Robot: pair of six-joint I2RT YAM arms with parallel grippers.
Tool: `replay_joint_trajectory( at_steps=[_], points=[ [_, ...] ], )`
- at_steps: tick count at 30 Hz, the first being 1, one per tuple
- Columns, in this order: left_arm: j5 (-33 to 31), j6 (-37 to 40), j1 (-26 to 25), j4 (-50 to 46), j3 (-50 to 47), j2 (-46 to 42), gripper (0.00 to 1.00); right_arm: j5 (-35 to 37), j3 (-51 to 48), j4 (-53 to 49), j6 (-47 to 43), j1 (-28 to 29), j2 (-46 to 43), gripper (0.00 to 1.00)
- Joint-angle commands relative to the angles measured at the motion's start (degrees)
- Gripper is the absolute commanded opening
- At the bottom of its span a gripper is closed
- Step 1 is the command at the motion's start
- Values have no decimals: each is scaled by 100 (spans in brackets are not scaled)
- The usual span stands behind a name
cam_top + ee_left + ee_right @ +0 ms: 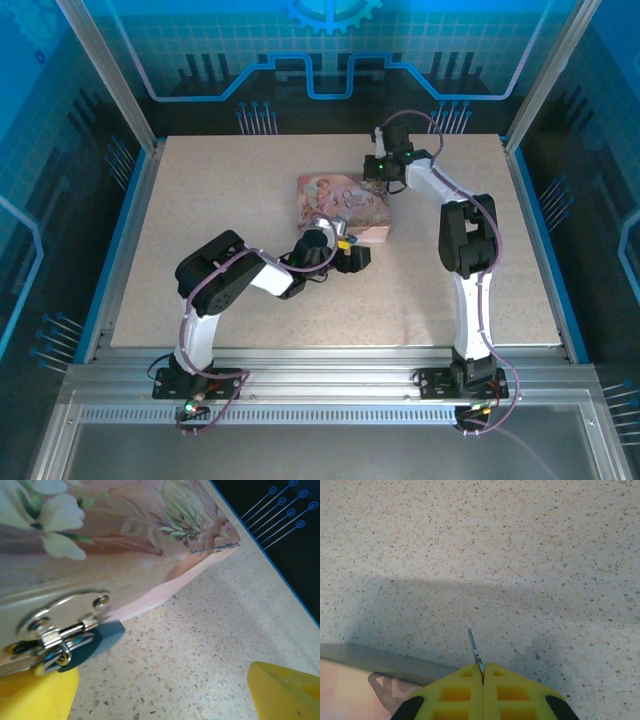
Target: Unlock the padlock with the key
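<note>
The thin key (474, 647) sticks out from between the yellow fingers of my right gripper (483, 672), which is shut on it. That gripper (377, 170) hovers over the table just past the far right corner of the pink tin (335, 200). The small dark greenish padlock (79, 651) hangs from the metal hasp (65, 615) on the tin's front wall (125, 555). My left gripper (162, 695) is open at that front edge, with its left finger (37, 695) right below the padlock and its right finger (285, 690) far off over bare table. In the top view the left gripper (347, 255) sits at the tin's near side.
The speckled tabletop (250, 190) is ringed by blue walls and aluminium posts (110, 70). A corner of the tin (350, 690) lies low left in the right wrist view. The right arm's elbow (465, 235) stands to the right of the tin.
</note>
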Motion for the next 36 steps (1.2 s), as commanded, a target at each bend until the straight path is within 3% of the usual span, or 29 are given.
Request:
replay_joint_trajectory(
  at_steps=[1, 8, 24, 36],
  points=[
    [353, -56, 14, 658, 138, 18, 87, -413, -327, -958, 32, 205, 72, 0],
    [314, -432, 160, 1304, -211, 42, 86, -367, -426, -921, 14, 205, 5, 0],
    [-610, -568, 335, 463, -1001, -683, 89, -328, -483, -903, 19, 205, -126, 0],
    [4, -437, 389, 280, -529, -351, 91, -362, -552, -841, 41, 230, -171, 0]
  ],
)
